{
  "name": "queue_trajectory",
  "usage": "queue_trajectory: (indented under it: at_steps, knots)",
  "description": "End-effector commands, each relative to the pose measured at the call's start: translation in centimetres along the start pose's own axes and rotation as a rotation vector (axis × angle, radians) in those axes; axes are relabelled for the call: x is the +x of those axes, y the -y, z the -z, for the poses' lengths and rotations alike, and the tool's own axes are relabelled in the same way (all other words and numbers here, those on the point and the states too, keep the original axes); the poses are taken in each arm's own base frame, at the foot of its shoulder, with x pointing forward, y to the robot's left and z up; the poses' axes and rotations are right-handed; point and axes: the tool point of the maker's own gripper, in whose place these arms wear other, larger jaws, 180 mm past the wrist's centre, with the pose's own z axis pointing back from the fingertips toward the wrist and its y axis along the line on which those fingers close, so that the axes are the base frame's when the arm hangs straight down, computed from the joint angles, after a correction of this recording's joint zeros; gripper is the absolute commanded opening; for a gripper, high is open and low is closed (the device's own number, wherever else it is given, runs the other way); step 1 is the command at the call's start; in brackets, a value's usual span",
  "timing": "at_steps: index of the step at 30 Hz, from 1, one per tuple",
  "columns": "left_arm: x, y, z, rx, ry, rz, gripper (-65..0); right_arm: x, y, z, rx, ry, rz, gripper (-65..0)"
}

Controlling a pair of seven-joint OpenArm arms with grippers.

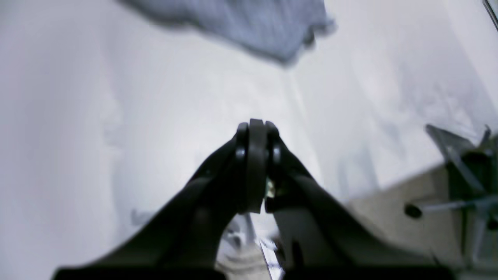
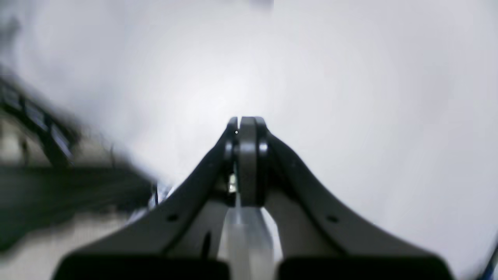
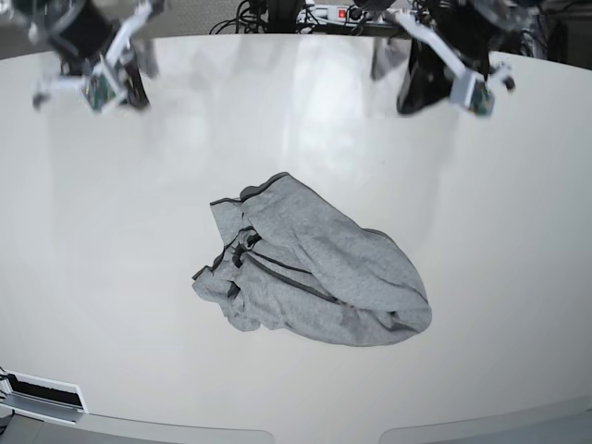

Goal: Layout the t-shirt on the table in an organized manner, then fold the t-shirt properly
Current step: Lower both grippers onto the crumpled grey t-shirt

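White and shiny, the desk (image 3: pixel 111 213) holds the crumpled t-shirt (image 3: pixel 314 277) near its middle. Both arms are moving at the far edge, well apart from it. The left fingers (image 1: pixel 255 128) and right fingers (image 2: pixel 246 123) are closed and empty. The shirt's long side slants toward the left arm, which looks a bit nearer.

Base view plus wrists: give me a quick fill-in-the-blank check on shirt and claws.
1. The t-shirt lies ____ on the table, not spread flat.
2. The left claw is ____.
3. The right claw holds ____.
4. Both arms hang at the table's ____ edge.

Missing: crumpled; shut; nothing; far
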Motion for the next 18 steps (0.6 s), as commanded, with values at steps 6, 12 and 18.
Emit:
queue_trajectory:
  at_steps: [6, 12, 18]
  knots:
    - [2.0, -1.2, 1.2, 0.016, 0.067, 0.033, -65.0, 6.8, 1.3, 1.6, 0.007, 0.246, 0.016, -65.0]
    - [-0.3, -3.5, 4.1, 0.013, 0.017, 0.035, -65.0, 7.1, -1.1, 7.0, 0.144, 0.249, 0.024, -65.0]
    - [-2.8, -7.0, 7.4, 0.042, -0.05, 0.01, -65.0, 6.8, -3.8, 13.5, 0.253, 0.184, -0.051, -40.4]
